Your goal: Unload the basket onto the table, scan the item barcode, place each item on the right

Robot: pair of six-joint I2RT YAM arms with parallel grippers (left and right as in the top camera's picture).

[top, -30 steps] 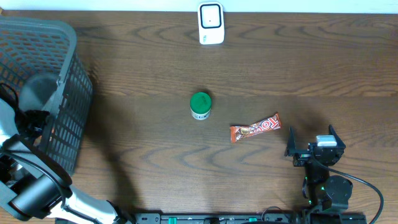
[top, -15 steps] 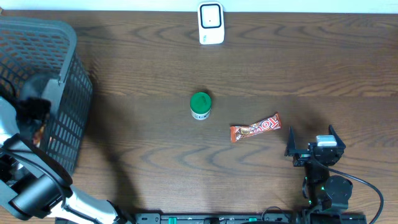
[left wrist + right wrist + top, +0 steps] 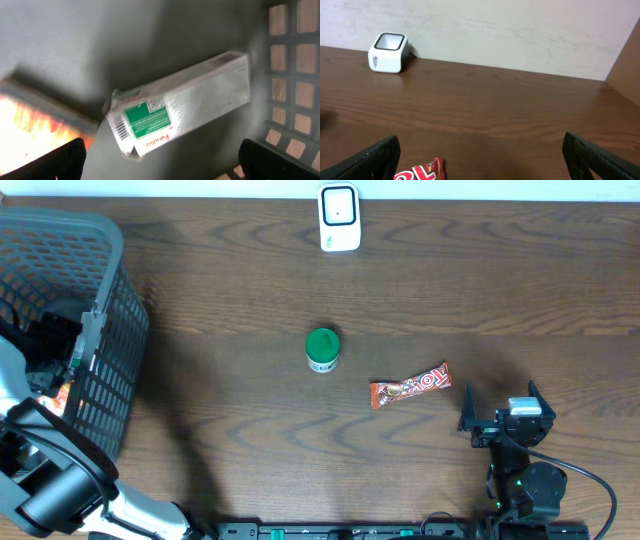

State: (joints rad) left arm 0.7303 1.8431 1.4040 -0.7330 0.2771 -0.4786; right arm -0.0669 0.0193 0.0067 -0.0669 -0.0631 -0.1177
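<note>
My left gripper (image 3: 57, 340) hangs inside the grey basket (image 3: 105, 240) at the table's left end. In the left wrist view it is open (image 3: 165, 167), and a white box with a green label (image 3: 185, 105) lies slanted on the basket floor just beyond its fingers, barcode (image 3: 118, 127) facing up. Nothing is between the fingers. The white scanner (image 3: 339, 218) stands at the far edge of the table, also visible as a scanner (image 3: 389, 52) in the right wrist view. My right gripper (image 3: 501, 396) rests open at the near right, holding nothing (image 3: 480, 162).
A green-lidded jar (image 3: 322, 349) stands mid-table. A red candy bar (image 3: 411, 385) lies just left of the right gripper, its end (image 3: 422, 171) showing by the left finger. An orange packet (image 3: 35, 125) lies beside the box in the basket.
My left arm has shifted inside the basket, its wrist tipping up away from the floor. The right arm and the table items have not moved.
</note>
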